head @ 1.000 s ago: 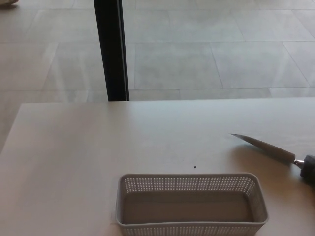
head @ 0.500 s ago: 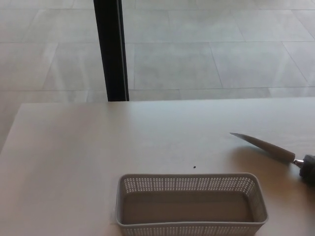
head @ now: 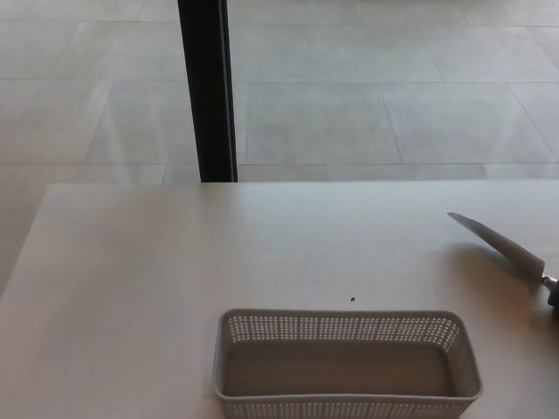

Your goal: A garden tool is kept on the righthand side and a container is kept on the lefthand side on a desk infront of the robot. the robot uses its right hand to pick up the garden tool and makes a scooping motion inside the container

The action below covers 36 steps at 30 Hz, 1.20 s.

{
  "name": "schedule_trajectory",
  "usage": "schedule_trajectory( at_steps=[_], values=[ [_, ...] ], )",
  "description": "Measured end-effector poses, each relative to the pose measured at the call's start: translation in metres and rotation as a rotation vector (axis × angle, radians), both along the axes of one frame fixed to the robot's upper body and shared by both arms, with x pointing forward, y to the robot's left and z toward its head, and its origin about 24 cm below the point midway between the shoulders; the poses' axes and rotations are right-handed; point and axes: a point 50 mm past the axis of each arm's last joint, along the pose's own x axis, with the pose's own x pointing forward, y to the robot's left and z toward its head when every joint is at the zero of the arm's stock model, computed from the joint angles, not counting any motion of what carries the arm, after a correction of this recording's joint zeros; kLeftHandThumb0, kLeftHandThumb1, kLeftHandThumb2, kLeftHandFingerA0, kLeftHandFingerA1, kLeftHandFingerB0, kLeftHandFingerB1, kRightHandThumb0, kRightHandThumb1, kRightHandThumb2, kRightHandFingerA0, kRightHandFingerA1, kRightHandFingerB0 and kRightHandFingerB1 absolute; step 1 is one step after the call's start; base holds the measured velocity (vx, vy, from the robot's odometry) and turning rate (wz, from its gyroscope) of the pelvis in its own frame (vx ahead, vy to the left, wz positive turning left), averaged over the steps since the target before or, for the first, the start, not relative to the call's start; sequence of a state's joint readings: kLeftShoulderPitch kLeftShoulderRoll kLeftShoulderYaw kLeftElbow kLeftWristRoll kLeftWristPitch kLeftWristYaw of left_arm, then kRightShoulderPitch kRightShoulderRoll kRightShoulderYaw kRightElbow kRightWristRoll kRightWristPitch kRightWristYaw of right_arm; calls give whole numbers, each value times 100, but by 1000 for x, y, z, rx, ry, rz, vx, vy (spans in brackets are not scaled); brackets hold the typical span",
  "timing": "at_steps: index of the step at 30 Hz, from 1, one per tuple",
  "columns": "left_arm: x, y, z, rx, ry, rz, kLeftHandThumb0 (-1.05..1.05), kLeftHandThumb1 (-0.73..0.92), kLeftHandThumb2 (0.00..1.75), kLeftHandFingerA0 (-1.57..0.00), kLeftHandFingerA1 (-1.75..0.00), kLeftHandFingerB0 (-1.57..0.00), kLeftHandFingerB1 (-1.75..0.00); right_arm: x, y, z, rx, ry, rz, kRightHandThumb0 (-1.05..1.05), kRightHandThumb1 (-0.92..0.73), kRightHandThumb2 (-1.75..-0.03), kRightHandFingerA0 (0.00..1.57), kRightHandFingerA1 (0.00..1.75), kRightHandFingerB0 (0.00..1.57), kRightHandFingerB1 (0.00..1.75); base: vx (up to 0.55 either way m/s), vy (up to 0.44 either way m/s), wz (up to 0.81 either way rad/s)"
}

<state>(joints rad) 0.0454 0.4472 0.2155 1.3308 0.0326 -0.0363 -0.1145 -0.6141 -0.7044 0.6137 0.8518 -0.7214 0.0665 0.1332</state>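
One garden tool right of container (fingers' grip untellable, off-frame).

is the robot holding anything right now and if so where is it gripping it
It cannot be told. The garden tool juts in from the right edge with a shadow under its blade, but its handle end runs out of frame and no hand shows. The container is untouched.

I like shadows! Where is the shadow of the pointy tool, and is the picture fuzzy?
Head view: the garden tool throws a soft dark shadow on the desk just below its blade; the picture is a little soft, and the floor tiles look pale with light.
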Motion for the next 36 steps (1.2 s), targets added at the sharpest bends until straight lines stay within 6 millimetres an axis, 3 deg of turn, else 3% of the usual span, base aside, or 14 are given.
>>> schedule_trajectory(
  at_steps=[1,6,7,12,16,19,21,25,27,30,31,34,35,36],
  values=[
    [0,0,0,0,-1,1,-51,71,61,-58,-61,-52,-49,-2,-2,-2,-1,-18,3,-37,-76,-63,69,128,71,48,0,0,0],
    [-1,0,0,-3,0,1,-49,72,61,-58,-60,-51,-49,-10,-11,-7,8,-87,1,-38,-81,-66,78,133,72,50,0,0,0],
    [-1,0,0,-4,0,1,-50,71,61,-57,-59,-51,-48,-12,-12,-8,13,-103,4,-39,-83,-70,74,155,76,64,0,0,0],
    [0,0,0,-4,-1,-1,-50,72,62,-57,-57,-51,-47,-15,-14,-8,31,-201,34,-39,-81,-64,81,161,78,93,0,0,0],
    [1,0,0,-4,-2,-1,-51,71,61,-56,-62,-51,-49,-21,-16,-11,54,-265,49,-35,-78,-69,81,162,83,55,0,0,0],
    [0,0,0,-4,2,-2,-51,71,61,-58,-61,-51,-49,-27,-18,-15,89,-311,44,-30,-75,-71,84,163,85,85,0,0,0],
    [-2,0,0,-4,7,-5,-51,71,62,-56,-59,-51,-48,-31,-19,-18,116,-350,46,-27,-67,-77,97,168,75,134,0,0,0],
    [-2,0,0,-3,11,-10,-51,71,61,-60,-62,-54,-49,-36,-18,-21,157,-422,65,-26,-63,-81,82,175,65,149,0,0,0],
    [-2,0,0,-3,11,-10,-51,70,61,-61,-62,-54,-49,-38,-17,-21,171,-460,83,-27,-61,-82,89,170,83,74,0,0,0],
    [-2,0,0,-2,11,-10,-50,71,61,-61,-64,-53,-50,-39,-16,-20,184,-506,104,-27,-60,-81,94,166,84,65,0,0,0],
    [-2,0,0,-2,11,-10,-50,71,61,-58,-58,-52,-48,-40,-16,-20,188,-518,111,-27,-60,-79,91,173,84,101,0,0,0],
    [-2,1,0,-1,9,-8,-50,71,61,-55,-57,-50,-47,-41,-14,-18,211,-563,138,-22,-58,-85,91,175,82,112,0,0,0],
    [-2,1,0,-1,9,-8,-51,70,61,-56,-61,-51,-48,-41,-13,-17,216,-571,144,-22,-58,-88,91,175,70,144,0,0,0],
    [-1,1,1,0,7,-8,-51,70,61,-56,-61,-51,-48,-41,-13,-16,226,-588,155,-22,-58,-88,91,175,70,144,0,0,0]
  ],
)
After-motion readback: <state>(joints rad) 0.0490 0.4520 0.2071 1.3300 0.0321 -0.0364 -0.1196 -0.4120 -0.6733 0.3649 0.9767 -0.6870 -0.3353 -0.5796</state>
